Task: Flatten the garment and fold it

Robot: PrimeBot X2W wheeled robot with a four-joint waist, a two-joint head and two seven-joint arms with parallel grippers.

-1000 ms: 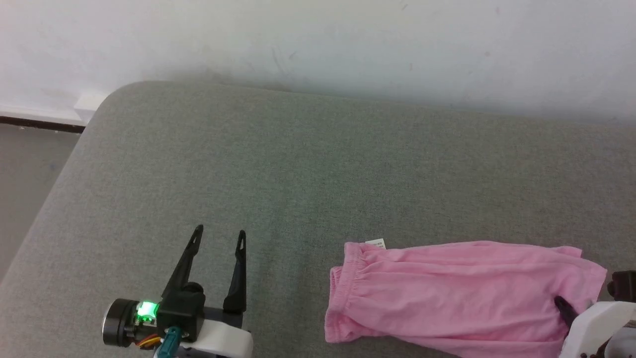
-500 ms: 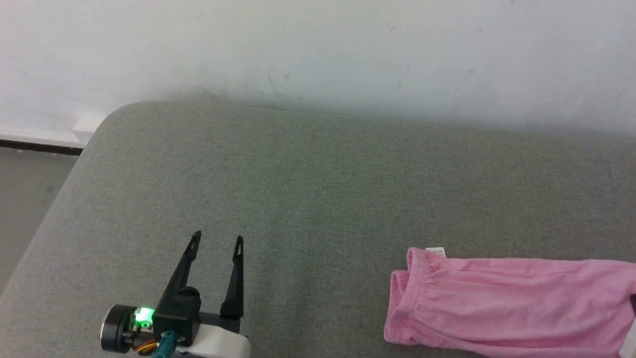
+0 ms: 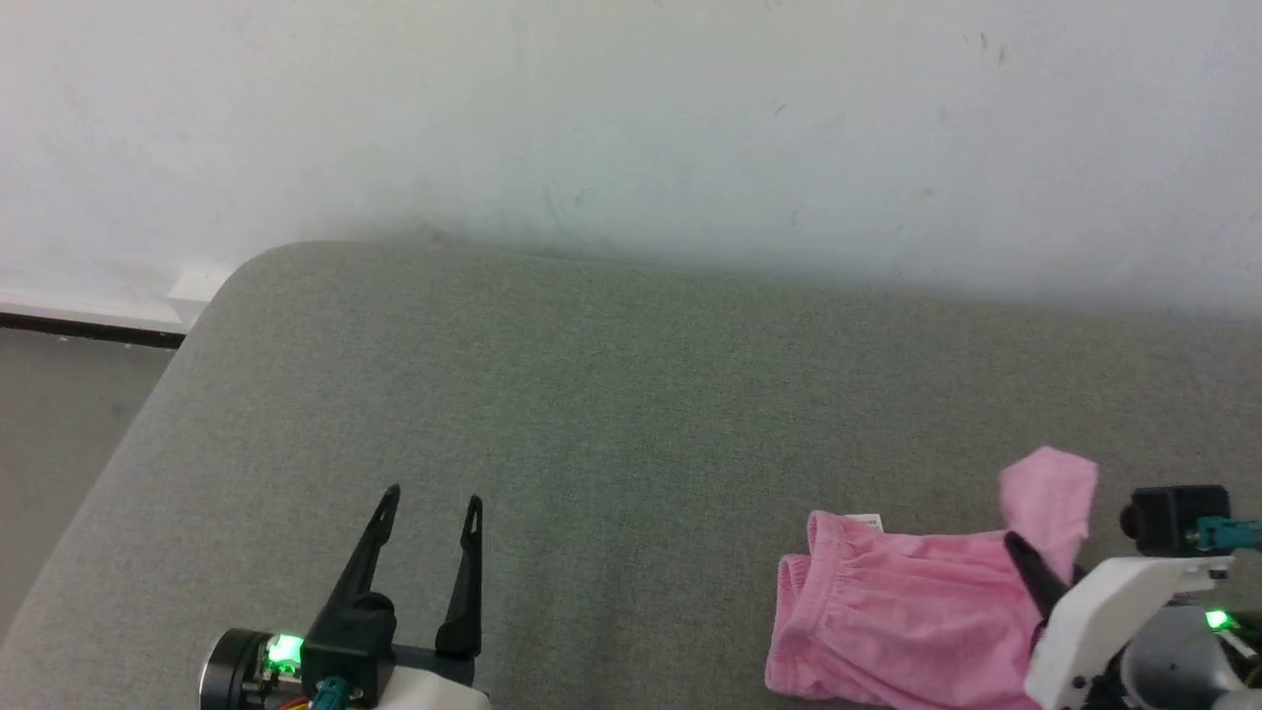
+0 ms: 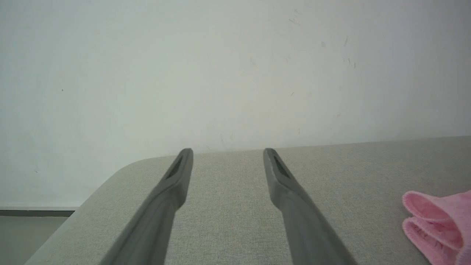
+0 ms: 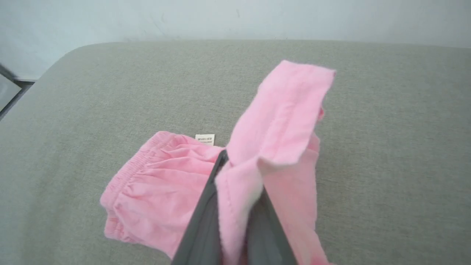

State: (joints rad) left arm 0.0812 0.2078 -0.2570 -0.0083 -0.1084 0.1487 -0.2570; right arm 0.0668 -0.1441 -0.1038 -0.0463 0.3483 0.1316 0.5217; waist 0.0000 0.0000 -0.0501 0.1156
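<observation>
The garment (image 3: 887, 611), light pink shorts, lies at the lower right of the grey cushioned surface (image 3: 592, 394). Its gathered waistband (image 5: 125, 191) points left, with a small white label (image 5: 205, 139) at the far edge. My right gripper (image 3: 1016, 547) is shut on the leg end and holds that flap (image 5: 283, 114) up above the rest of the cloth. In the right wrist view the pink fabric is pinched between the dark fingers (image 5: 206, 206). My left gripper (image 3: 434, 496) stands open and empty at the lower left, well apart from the garment (image 4: 434, 224).
A pale wall (image 3: 631, 118) runs along the far edge of the surface. The surface's rounded corner (image 3: 237, 266) is at the far left, with floor (image 3: 59, 414) and a dark baseboard beyond it. Bare grey fabric lies between the two grippers.
The head camera has shifted. My right gripper has lifted the leg end off the surface and carried it left towards the waistband, so the garment looks shorter. The left gripper stays open.
</observation>
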